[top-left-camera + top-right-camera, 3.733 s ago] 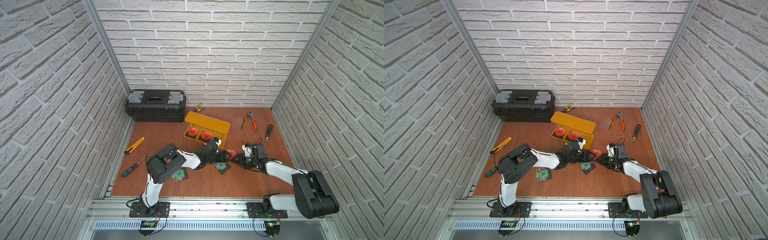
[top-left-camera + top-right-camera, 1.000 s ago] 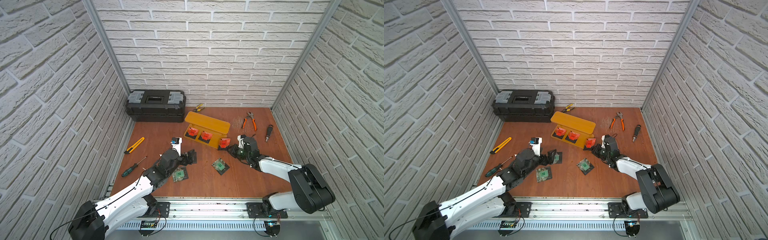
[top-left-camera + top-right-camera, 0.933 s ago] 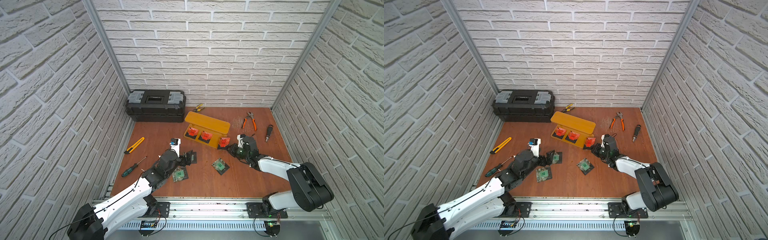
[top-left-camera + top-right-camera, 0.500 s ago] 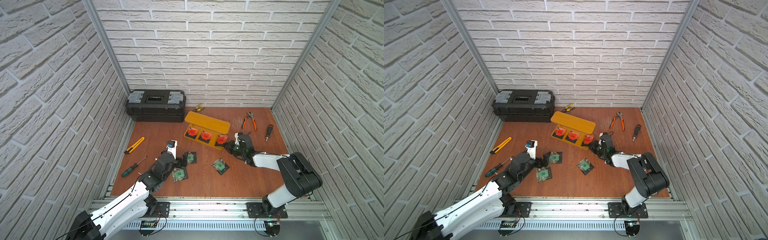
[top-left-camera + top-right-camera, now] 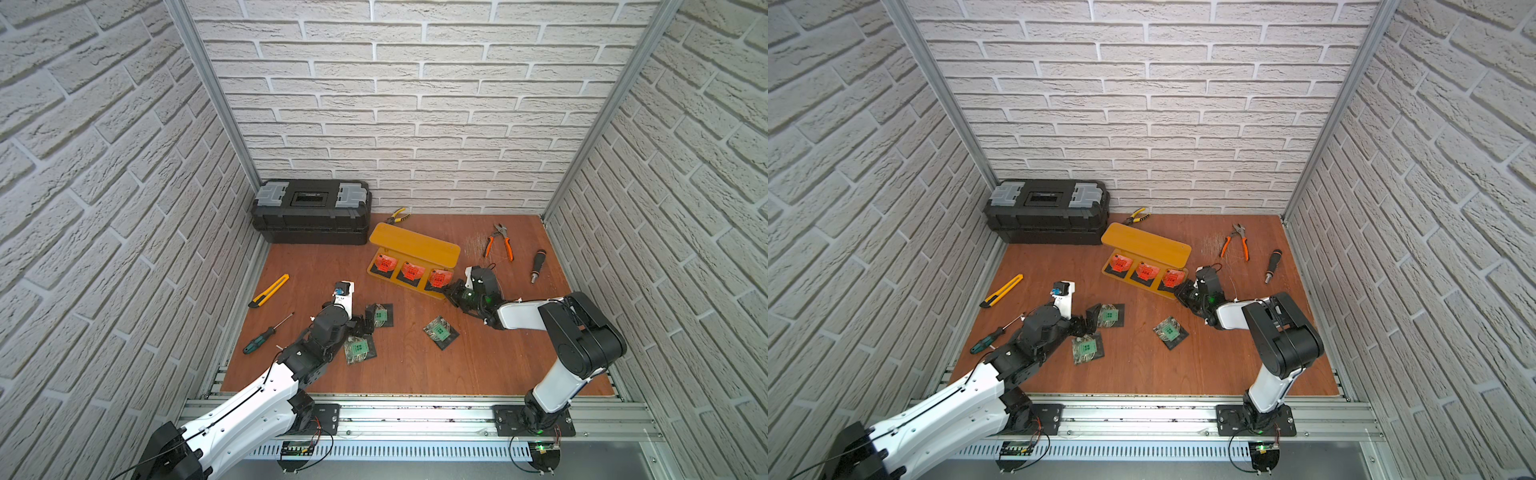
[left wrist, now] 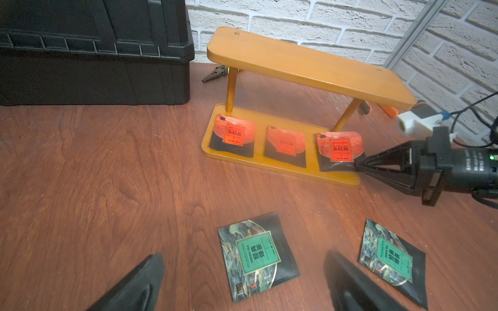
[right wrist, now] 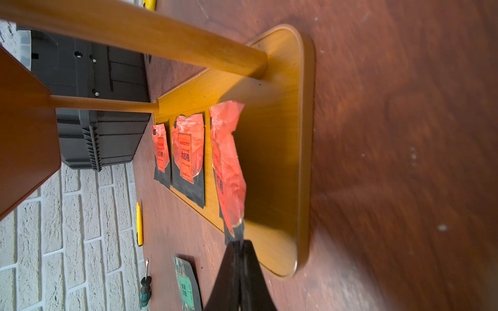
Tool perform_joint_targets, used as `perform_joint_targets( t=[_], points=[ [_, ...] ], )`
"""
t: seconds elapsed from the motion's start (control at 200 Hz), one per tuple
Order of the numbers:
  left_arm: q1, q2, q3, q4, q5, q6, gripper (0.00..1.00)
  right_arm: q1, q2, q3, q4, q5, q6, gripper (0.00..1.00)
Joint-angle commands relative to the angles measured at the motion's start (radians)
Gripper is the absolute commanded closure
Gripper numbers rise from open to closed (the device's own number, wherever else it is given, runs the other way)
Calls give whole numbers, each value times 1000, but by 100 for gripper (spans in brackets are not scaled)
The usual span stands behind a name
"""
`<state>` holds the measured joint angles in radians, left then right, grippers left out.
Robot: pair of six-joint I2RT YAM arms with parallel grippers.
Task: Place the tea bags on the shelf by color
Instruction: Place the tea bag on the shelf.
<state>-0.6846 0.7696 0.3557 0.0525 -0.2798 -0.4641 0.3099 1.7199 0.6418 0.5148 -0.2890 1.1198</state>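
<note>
Two boards on the shelf: upper one bare, lower board taking the reds. My left gripper is out in front of the shelf, jaws spread wide, held well above the near green tea bag, gripping nothing. My right gripper is at the shelf's right-arm end, pressed together on the black corner of the third red tea bag. That bag is over the lower board's last free spot; fully down or slightly lifted, can't tell. The first red tea bag and middle red tea bag lie flat on the same board, in a row with it. Greens all on the floor in front of the shelf, none placed: the near one, the second green tea bag beside it, the last green tea bag by my left wrist. My read: reds done once I release, so roughly half. Three green picks left, upper board presumably.
</note>
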Motion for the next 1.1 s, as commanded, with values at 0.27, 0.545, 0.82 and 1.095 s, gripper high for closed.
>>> perform_joint_targets(
  t=[0.27,0.545,0.82,1.095],
  points=[
    [8,3,-20,47,2,9,2,7,44,23,80,-11,37,95],
    [8,11,-21,52,2,8,2,8,46,27,77,-16,38,86],
    [7,11,-21,53,3,5,2,8,37,27,60,-18,35,78],
    [8,10,-23,53,4,5,2,8,14,26,29,-8,22,71]
  ],
)
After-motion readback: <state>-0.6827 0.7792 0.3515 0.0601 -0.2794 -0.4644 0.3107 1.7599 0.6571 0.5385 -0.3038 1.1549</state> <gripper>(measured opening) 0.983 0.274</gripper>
